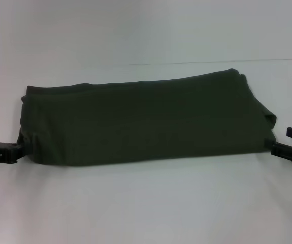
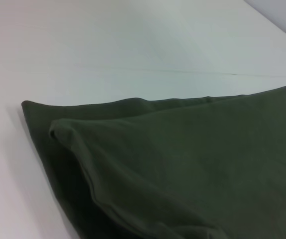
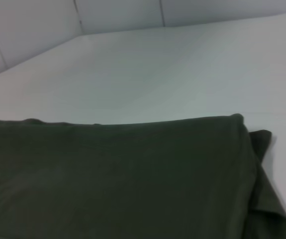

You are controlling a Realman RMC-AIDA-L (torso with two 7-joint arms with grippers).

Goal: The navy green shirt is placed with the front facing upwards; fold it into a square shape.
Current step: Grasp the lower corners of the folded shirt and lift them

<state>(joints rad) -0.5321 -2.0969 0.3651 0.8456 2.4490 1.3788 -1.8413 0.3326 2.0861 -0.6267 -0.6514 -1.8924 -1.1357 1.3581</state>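
The folded navy green shirt point(image 1: 146, 122) spans the middle of the white counter point(image 1: 146, 203) as the one obstacle, with the left end effector point(image 1: 14, 151) and right end effector point(image 1: 278, 149) at its ends, and bare counter lies open ahead of and behind it.

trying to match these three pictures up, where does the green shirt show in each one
Head view: the shirt lies as a long folded band across the middle of the white table, the left gripper and right gripper at its ends.
Left wrist view: it fills the lower right.
Right wrist view: it fills the lower part.
Shared landmark: the shirt's long far edge against the table.
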